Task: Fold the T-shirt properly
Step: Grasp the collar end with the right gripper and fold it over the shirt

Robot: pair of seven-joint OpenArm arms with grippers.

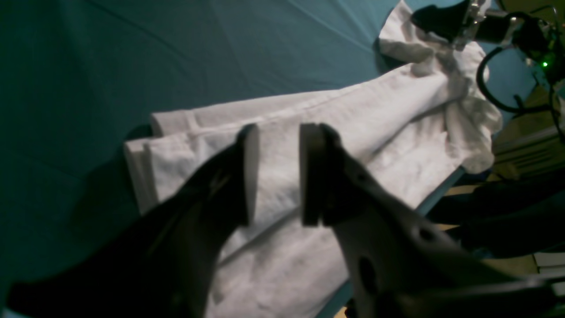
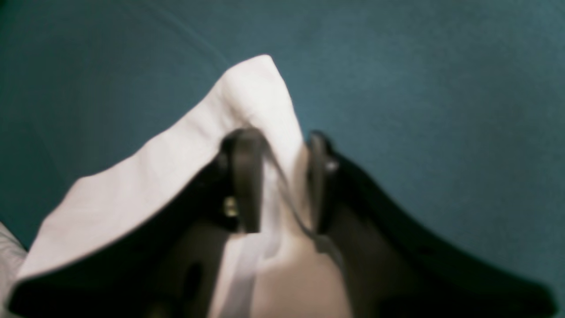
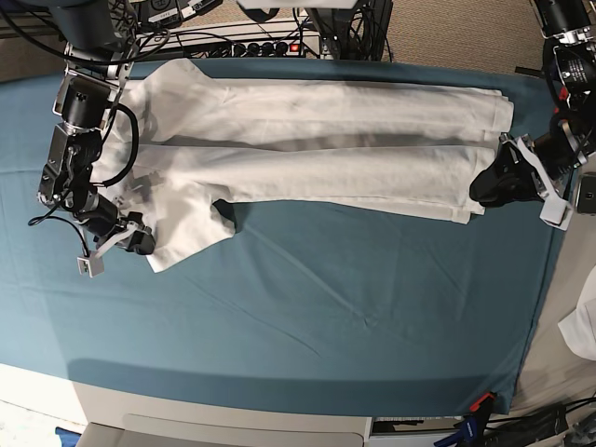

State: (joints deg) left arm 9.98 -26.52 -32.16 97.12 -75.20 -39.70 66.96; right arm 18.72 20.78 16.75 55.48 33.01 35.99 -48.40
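The white T-shirt (image 3: 317,140) lies stretched in a long folded band across the far side of the table. My right gripper (image 3: 140,244) is at its lower left corner. In the right wrist view a white fold (image 2: 132,185) drapes over one finger and fills the gap of the right gripper (image 2: 282,176), which is closing on it. My left gripper (image 3: 484,186) is at the shirt's right end. In the left wrist view the left gripper (image 1: 278,172) is open just above the hemmed end of the shirt (image 1: 375,110), with nothing gripped.
A teal cloth sheet (image 3: 326,307) covers the table. Cables and a power strip (image 3: 270,45) run behind the far edge. A white scrap of fabric (image 3: 582,326) sits off the table's right edge.
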